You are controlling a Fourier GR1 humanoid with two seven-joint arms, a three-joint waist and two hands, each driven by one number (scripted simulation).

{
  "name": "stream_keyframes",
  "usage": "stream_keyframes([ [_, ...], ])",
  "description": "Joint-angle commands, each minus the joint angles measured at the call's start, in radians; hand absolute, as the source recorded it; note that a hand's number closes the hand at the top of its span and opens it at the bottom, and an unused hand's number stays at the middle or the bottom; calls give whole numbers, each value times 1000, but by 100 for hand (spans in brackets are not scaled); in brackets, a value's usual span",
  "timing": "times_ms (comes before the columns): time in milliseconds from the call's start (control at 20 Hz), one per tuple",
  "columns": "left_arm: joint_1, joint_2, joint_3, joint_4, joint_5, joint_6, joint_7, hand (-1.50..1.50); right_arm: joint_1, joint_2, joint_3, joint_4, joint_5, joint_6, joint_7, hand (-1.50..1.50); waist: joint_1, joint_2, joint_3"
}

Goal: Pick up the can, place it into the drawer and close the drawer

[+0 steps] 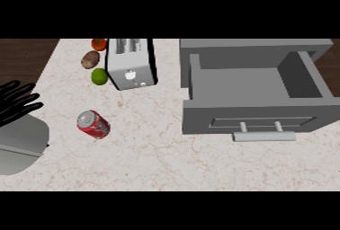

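One can (93,124) near counter (153,161) left edge; one open drawer (256,112) right side; one toaster (131,67) far edge. Left hand (16,105) spread, partly cut off.

Visible body: left hand (16,102) black, thin fingers; forearm (21,143) not in view.

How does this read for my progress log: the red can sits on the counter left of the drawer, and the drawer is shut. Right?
Not quite: the head view shows the drawer pulled open, not shut. The red can does sit on the counter left of it.
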Motion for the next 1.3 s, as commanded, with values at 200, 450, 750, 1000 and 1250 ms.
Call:
stream_keyframes([
  [200,-95,-105,-17,121,-120,56,11,-150,39,0,-46,-19,-42,53,-14,-150,-21,25,-23],
  [450,-70,-156,-18,122,-216,41,-19,-150,42,-1,-49,11,-57,82,-22,-150,-26,27,-23],
  [750,-86,-210,22,194,-359,18,-90,-150,38,-5,-89,16,-83,79,-20,-150,-30,30,-24],
  [1000,-197,-284,51,421,-558,-51,-218,-150,63,-21,-132,-12,-117,121,16,-150,-15,26,-24],
  [1250,-225,-337,70,578,-807,-40,-449,-150,76,15,-149,-20,-106,138,1,-150,-11,25,-24],
])
